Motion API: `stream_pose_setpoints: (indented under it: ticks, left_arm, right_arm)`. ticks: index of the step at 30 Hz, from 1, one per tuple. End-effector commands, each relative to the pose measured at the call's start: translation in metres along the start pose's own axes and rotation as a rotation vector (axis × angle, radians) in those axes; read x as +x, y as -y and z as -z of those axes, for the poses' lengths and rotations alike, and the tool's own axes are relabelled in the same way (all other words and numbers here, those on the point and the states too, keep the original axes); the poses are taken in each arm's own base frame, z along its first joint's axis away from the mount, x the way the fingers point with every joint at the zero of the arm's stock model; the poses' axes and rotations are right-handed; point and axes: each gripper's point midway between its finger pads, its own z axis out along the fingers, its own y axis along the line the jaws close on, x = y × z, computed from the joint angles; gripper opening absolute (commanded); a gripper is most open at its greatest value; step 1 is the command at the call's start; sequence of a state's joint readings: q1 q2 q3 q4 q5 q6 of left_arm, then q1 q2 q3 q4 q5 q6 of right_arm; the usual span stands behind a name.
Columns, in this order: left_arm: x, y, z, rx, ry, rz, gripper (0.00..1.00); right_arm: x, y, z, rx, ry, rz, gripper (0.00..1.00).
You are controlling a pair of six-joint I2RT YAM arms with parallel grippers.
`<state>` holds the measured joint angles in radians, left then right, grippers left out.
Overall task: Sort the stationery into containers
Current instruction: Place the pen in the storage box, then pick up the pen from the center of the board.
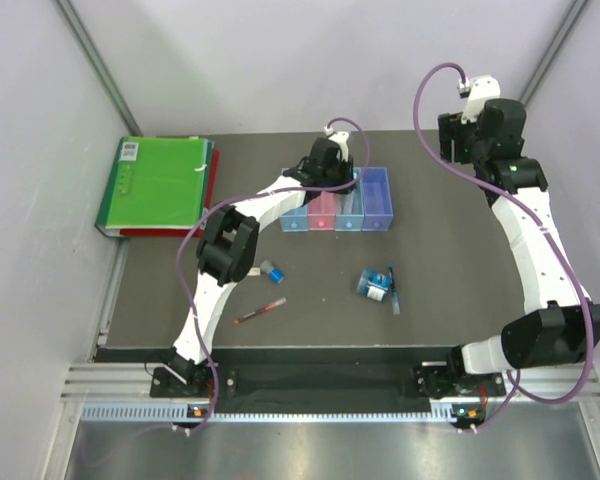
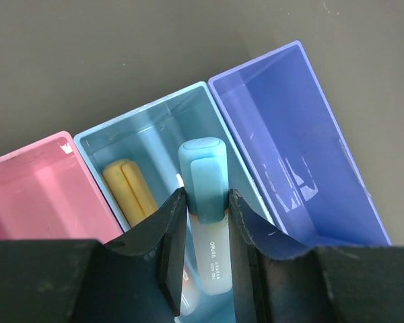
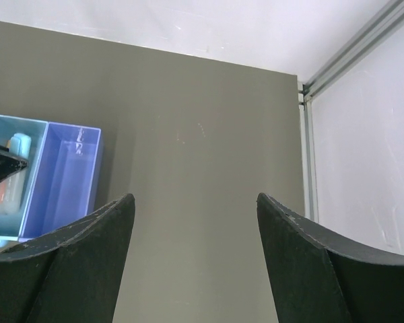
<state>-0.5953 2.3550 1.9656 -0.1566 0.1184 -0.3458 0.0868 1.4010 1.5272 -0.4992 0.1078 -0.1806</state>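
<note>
Top view, surface [image 1: 450, 250]: we see a dark mat carrying everything, with a green binder [image 1: 158, 185] lying flat at its 10 o'clock corner
Top view, bins [image 1: 377, 200]: four joined in a row, light blue, pink, light blue and violet-blue from 9 to 3 o'clock, towards 12 o'clock of the surface
Top view, left arm [image 1: 220, 250]: it reaches to the row, its wrist over the middle bins; we cannot make out its fingers from here
Top view, right arm [image 1: 535, 240]: raised at the 2 o'clock side, well apart from the bins
Top view, loose stationery: a small blue cap [image 1: 271, 271] at 7 o'clock from the bins, a thin red pen [image 1: 260, 312] farther out the same way; a blue-white roll [image 1: 374, 285] at 5 o'clock, a dark teal pen [image 1: 392, 288] just beside it at its 3 o'clock
Left wrist view, left fingers [image 2: 168, 249]: closed on a pale blue-capped marker [image 2: 203, 161], pinching it where cap meets whitish body
Left wrist view, marker: over the second light blue bin [image 2: 151, 124], cap towards 12 o'clock; we cannot tell whether it touches the floor
Left wrist view, neighbours: a yellow-orange stick [image 2: 129, 192] lies in that bin at the marker's 9 o'clock; the pink bin [image 2: 27, 195] adjoins at 9 o'clock, the violet-blue bin [image 2: 289, 155] at 3 o'clock
Right wrist view, right fingers [image 3: 74, 269]: spread wide with nothing between them, above bare surface; the violet-blue bin lies at 9 o'clock
</note>
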Motion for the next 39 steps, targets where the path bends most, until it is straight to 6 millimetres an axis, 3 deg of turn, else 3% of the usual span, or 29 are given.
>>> stream_pose_setpoints:
  ticks: [1,3,9,14,18,20,21,22,23,24,25,26,27,28,29,30,31,33,34,35,36,37,38,39]
  left_arm:
    - [-0.018,0.002,-0.001,0.016,0.067,-0.013,0.22]
    - [-0.016,0.001,-0.001,0.011,0.063,-0.015,0.38]
    - [-0.027,0.006,0.003,0.035,0.088,-0.019,0.6]
    - [-0.05,0.019,0.015,0.075,0.139,-0.07,0.62]
    - [-0.085,0.04,0.046,0.15,0.204,-0.204,0.62]
    - [-0.088,0.05,0.06,0.196,0.202,-0.302,0.66]
    - [-0.1,0.059,0.079,0.22,0.225,-0.348,0.69]
    - [-0.089,0.059,0.084,0.234,0.192,-0.383,0.74]
    - [-0.097,0.07,0.105,0.272,0.214,-0.493,0.77]
    - [-0.095,0.07,0.114,0.282,0.209,-0.544,0.79]
    - [-0.073,0.063,0.117,0.283,0.148,-0.584,0.81]
    - [-0.083,0.064,0.138,0.277,0.177,-0.687,0.86]
    - [-0.076,0.062,0.145,0.278,0.162,-0.738,0.89]
    - [-0.055,0.051,0.147,0.272,0.106,-0.784,0.91]
    - [-0.057,0.049,0.166,0.26,0.11,-0.884,0.95]
    - [-0.05,0.042,0.173,0.242,0.092,-0.928,0.97]
    - [-0.025,0.03,0.175,0.239,0.035,-0.959,0.99]
    - [-0.015,0.024,0.2,0.235,0.024,-1.09,0.99]
    - [0.01,0.014,0.203,0.241,-0.028,-1.109,0.99]
    - [0.01,0.014,0.218,0.236,-0.009,-1.159,0.99]
    - [0.021,0.011,0.224,0.243,-0.034,-1.175,0.99]
    - [0.045,0.003,0.227,0.256,-0.083,-1.198,0.99]
    - [0.048,0.004,0.238,0.249,-0.076,-1.215,0.99]
    - [0.074,-0.004,0.24,0.265,-0.135,-1.217,0.99]
  right_arm:
    - [-0.026,0.008,0.006,0.003,0.069,-0.01,0.74]
    - [-0.027,0.008,0.007,0.002,0.072,-0.007,0.74]
    - [-0.027,0.008,0.008,0.001,0.073,-0.002,0.74]
    - [-0.026,0.004,0.009,-0.016,0.073,-0.002,0.74]
    - [-0.015,-0.004,0.011,-0.061,0.05,0.002,0.75]
    - [0.0,-0.01,0.014,-0.089,0.01,0.015,0.75]
    - [0.006,-0.016,0.014,-0.123,-0.006,0.017,0.76]
    - [0.018,-0.023,0.016,-0.154,-0.043,0.018,0.76]
    - [0.03,-0.027,0.016,-0.173,-0.076,0.017,0.76]
    - [0.039,-0.032,0.017,-0.193,-0.102,0.014,0.76]
    - [0.058,-0.04,0.018,-0.228,-0.153,0.01,0.76]
    - [0.066,-0.045,0.021,-0.249,-0.171,0.006,0.76]
    - [0.075,-0.048,0.022,-0.264,-0.195,0.0,0.77]
    - [0.082,-0.054,0.024,-0.294,-0.209,-0.004,0.77]
    - [0.094,-0.059,0.026,-0.311,-0.235,-0.006,0.77]
    - [0.1,-0.062,0.027,-0.323,-0.249,-0.01,0.77]
    - [0.112,-0.065,0.027,-0.336,-0.28,-0.014,0.77]
    - [0.119,-0.068,0.029,-0.347,-0.292,-0.017,0.77]
    - [0.128,-0.07,0.03,-0.355,-0.312,-0.019,0.77]
    - [0.131,-0.072,0.03,-0.361,-0.319,-0.018,0.77]
    - [0.135,-0.073,0.03,-0.364,-0.329,-0.019,0.77]
    - [0.14,-0.076,0.03,-0.368,-0.34,-0.016,0.76]
    - [0.144,-0.077,0.029,-0.367,-0.348,-0.012,0.76]
    - [0.147,-0.077,0.029,-0.365,-0.354,-0.007,0.75]
